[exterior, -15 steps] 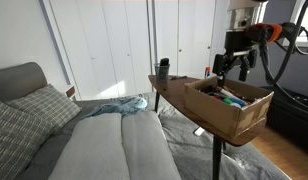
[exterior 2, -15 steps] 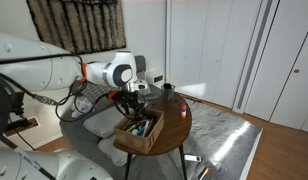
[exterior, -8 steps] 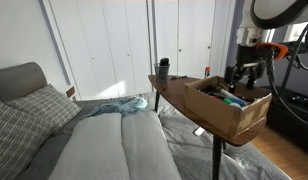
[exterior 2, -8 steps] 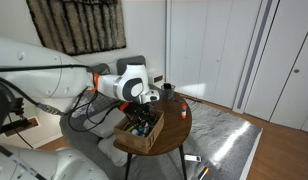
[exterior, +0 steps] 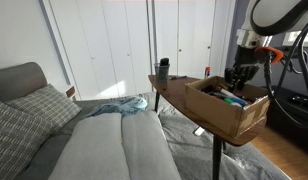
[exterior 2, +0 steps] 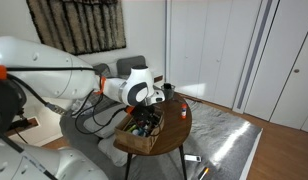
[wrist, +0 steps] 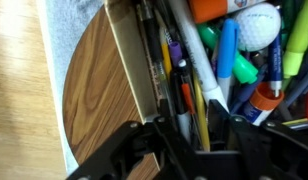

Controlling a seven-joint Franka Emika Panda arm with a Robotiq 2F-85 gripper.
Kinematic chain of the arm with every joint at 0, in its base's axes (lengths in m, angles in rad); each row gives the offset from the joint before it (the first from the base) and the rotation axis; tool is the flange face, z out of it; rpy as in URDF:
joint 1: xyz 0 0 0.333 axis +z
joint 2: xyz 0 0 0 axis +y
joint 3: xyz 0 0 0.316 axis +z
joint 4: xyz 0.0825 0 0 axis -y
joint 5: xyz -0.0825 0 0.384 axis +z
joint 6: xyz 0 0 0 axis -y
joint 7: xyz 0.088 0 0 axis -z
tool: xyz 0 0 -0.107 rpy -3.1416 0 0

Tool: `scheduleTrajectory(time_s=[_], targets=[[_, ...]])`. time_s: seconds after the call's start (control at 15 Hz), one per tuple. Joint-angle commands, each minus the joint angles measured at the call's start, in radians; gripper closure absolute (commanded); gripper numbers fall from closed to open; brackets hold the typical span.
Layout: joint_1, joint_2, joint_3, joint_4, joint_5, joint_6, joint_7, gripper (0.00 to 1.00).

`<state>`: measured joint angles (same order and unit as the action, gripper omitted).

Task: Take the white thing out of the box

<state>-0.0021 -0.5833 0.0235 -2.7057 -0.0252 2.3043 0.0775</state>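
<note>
Where the wrist view looks down, your pincer (wrist: 194, 150) stands open, with the two dark fingers (wrist: 144, 150) spread low over the clutter in the box (wrist: 124, 60). Nothing is gripped. The white thing (wrist: 201, 65), probably the narrow pale stick (the view is blurred), lies inside the box among the pens (wrist: 179, 100). It is near the cardboard wall, and one end runs toward the gap between the fingers. You cannot tell whether a finger touches it. A ball (wrist: 259, 25) and a blue marker (wrist: 226, 50) lie further along in the box. In an exterior view the pincer (exterior: 237, 80) hangs at the box (exterior: 229, 108), which sits at the edge of the round wooden tabletop (exterior: 172, 88). A dark cup (exterior: 163, 68) stands upright, well apart from the box.
</note>
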Motion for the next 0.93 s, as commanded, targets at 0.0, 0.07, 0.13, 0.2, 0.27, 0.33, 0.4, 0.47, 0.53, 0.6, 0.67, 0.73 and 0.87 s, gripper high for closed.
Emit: scheduleTrajectory(time_s=[0.0,0.07,0.13,0.2,0.27,0.33,0.4,0.47,0.53,0.6,0.67,0.73,0.87], targets=[[0.025,0.021,0.006,0.008,0.009,0.027,-0.035,0.40],[0.034,0.005,0.008,0.004,0.010,0.019,-0.044,0.36],[0.040,-0.005,0.009,0.000,0.009,0.016,-0.051,0.31],[0.052,-0.017,0.003,-0.006,0.016,0.017,-0.066,0.29],[0.059,-0.013,0.000,-0.005,0.020,0.018,-0.075,0.30],[0.066,-0.004,-0.005,-0.002,0.030,0.020,-0.081,0.33],[0.071,-0.006,-0.006,-0.002,0.033,0.021,-0.087,0.34],[0.071,0.008,-0.005,0.000,0.033,0.027,-0.085,0.45],[0.072,0.016,-0.006,0.000,0.036,0.027,-0.086,0.51],[0.071,0.031,-0.008,0.000,0.037,0.034,-0.086,0.61],[0.070,0.040,-0.008,0.000,0.038,0.037,-0.085,0.69],[0.068,0.056,-0.007,0.004,0.039,0.042,-0.082,0.71],[0.068,0.075,-0.004,0.009,0.038,0.046,-0.080,0.83]])
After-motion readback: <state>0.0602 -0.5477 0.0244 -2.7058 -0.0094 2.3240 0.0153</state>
